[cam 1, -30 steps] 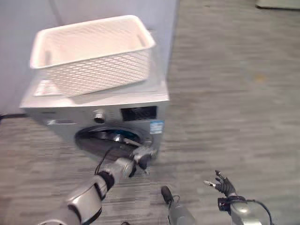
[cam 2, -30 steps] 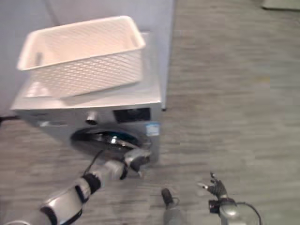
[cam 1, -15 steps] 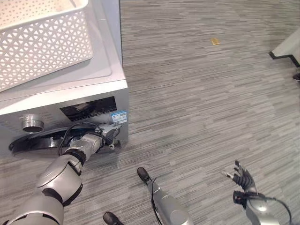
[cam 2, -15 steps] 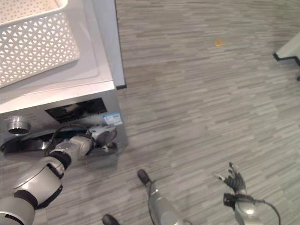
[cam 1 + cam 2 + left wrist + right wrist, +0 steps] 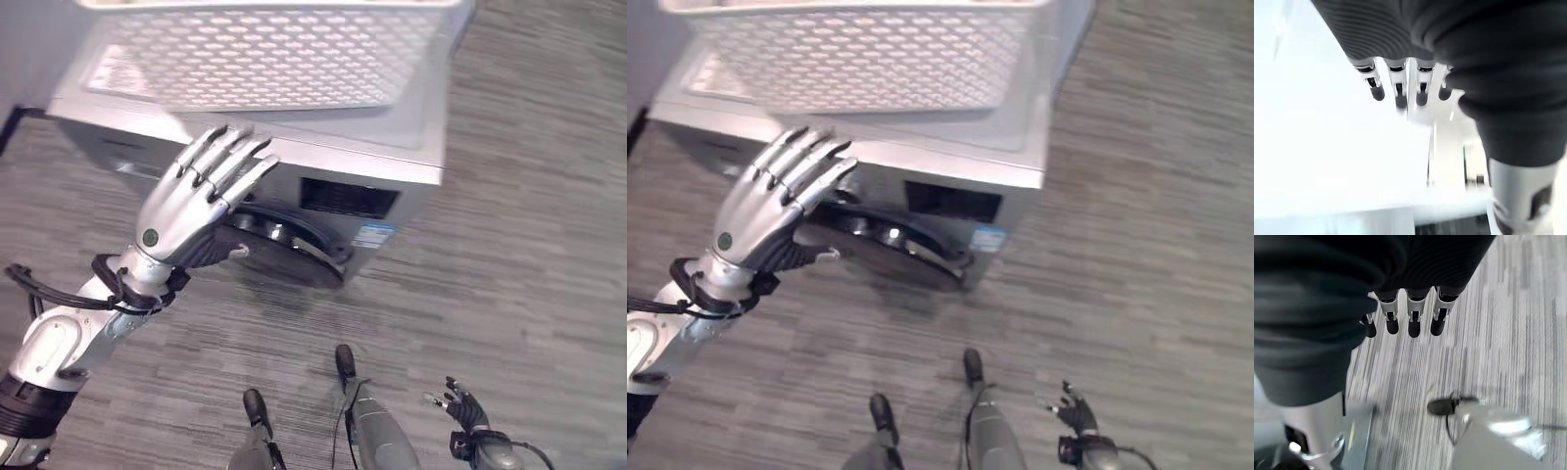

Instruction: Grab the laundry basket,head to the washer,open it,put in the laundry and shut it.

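A white lattice laundry basket (image 5: pixel 265 54) stands on top of the silver front-loading washer (image 5: pixel 392 157). The washer's round dark door (image 5: pixel 289 250) shows on its front, below the dark display panel (image 5: pixel 348 199); whether it is fully closed I cannot tell. My left hand (image 5: pixel 186 211) is raised in front of the washer's top front edge, fingers straight and open, holding nothing. My right hand (image 5: pixel 460 411) hangs low over the floor at the lower right, fingers relaxed and empty.
Grey striped carpet floor (image 5: pixel 529 274) stretches to the right of the washer and in front of it. A pale wall (image 5: pixel 29 49) stands at the washer's left.
The camera has swung, shifting the whole picture. My left hand has left the door area low on the washer's front and risen, open, to the top front edge. The right hand hangs as before.
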{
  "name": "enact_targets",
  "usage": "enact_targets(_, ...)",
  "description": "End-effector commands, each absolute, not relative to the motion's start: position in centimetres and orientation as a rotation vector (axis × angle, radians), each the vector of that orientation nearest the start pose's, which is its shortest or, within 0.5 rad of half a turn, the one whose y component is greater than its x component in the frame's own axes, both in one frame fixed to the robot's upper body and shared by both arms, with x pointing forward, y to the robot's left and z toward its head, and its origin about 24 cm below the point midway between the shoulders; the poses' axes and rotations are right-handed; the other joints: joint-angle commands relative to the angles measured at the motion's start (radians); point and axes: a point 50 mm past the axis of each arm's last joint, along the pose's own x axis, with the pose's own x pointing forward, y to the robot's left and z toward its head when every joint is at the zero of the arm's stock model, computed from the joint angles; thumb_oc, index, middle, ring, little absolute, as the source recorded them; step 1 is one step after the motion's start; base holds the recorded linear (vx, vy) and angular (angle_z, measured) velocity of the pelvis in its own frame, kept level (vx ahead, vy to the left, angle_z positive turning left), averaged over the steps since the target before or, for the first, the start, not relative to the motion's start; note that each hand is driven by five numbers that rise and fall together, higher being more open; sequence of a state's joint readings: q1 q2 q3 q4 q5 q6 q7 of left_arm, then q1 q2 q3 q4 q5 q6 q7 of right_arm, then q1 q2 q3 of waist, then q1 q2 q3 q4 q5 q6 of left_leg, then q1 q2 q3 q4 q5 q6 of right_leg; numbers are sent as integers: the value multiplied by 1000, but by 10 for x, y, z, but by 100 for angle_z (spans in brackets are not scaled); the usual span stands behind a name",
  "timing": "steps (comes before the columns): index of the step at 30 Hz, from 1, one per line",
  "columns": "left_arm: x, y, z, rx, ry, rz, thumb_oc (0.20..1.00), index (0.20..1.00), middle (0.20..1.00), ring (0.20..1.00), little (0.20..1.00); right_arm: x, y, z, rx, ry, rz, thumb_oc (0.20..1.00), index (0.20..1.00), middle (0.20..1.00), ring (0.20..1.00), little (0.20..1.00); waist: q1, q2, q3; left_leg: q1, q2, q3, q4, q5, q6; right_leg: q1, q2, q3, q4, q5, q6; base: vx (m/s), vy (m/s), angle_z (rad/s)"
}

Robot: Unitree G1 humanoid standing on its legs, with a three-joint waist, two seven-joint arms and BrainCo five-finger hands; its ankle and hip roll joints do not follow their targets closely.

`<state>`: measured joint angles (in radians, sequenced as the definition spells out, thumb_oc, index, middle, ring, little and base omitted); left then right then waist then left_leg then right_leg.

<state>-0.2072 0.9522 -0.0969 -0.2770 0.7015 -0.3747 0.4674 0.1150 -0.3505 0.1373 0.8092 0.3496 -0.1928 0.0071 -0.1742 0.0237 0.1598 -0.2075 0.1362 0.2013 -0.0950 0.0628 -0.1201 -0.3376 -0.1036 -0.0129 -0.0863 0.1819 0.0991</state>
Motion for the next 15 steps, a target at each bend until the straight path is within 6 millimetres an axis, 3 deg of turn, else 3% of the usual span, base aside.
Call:
enact_targets(1, 247, 196, 175, 1276, -953, -163, 1000, 1000, 1000, 1000, 1000, 144, -270, -105, -72, 697, -214, 1000, 1000, 1000, 1000, 1000, -50, 5, -51, 32, 31, -25, 8, -40, -10, 29, -54, 12, 31, -111, 87, -1, 22, 3)
enact_targets(3, 248, 195, 153, 1298, -844, -288, 1000, 1000, 1000, 1000, 1000, 145, -274, -104, -97, 699, -212, 1000, 1000, 1000, 1000, 1000, -49, 7, -48, 28, 27, -28, 8, -38, -8, 28, -58, 8, 34, -110, 89, 0, 0, 0)
enact_targets(5, 249, 194, 153, 1296, -845, -292, 1000, 1000, 1000, 1000, 1000, 145, -274, -104, -95, 699, -215, 1000, 1000, 1000, 1000, 1000, -46, 7, -49, 27, 26, -30, 8, -38, -8, 28, -59, 7, 34, -110, 90, 0, 0, 0)
enact_targets(7, 238, 187, 99, 1247, -608, -566, 1000, 1000, 1000, 1000, 1000, 143, -282, -106, -116, 729, -249, 1000, 1000, 1000, 1000, 1000, -47, 8, -40, 22, 20, -36, 8, -39, -4, 30, -64, 0, 32, -108, 96, 12, 33, -3)
enact_targets(11, 224, 179, 60, 1181, -444, -705, 1000, 1000, 1000, 1000, 1000, 143, -287, -107, -103, 734, -292, 1000, 1000, 1000, 1000, 1000, -41, 10, -33, 14, 16, -39, 8, -39, 1, 26, -66, 0, 28, -107, 97, 0, 0, 0)
enact_targets(15, 214, 175, 11, 1100, -225, -717, 1000, 1000, 1000, 1000, 1000, 144, -290, -107, -102, 735, -333, 1000, 1000, 1000, 1000, 1000, -41, 13, -26, 13, 16, -38, 8, -39, 6, 27, -65, 2, 28, -111, 94, 0, 0, 0)
